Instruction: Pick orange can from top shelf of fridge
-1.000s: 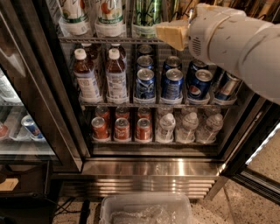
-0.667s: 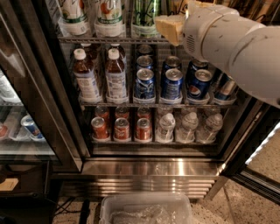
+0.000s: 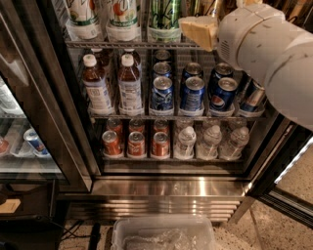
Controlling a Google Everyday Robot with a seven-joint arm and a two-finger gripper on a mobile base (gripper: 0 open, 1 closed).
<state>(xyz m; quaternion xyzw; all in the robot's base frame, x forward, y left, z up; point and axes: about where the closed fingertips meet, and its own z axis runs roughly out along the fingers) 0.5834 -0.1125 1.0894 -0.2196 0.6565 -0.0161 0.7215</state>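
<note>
Hand (image 3: 198, 31) at top shelf (image 3: 122, 44) rail, orange can (image 3: 214, 8) just behind it (grip: cannot tell).

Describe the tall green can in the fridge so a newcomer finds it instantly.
In the open fridge, find the top shelf, the highest wire rack in view. The tall green can stands there just left of the gripper at the upper right. It alone is green; the white-labelled bottles on its left are not.

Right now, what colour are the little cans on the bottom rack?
Red-orange cans, clearest in the camera view; gripper in frame at the end of the white arm.
</note>
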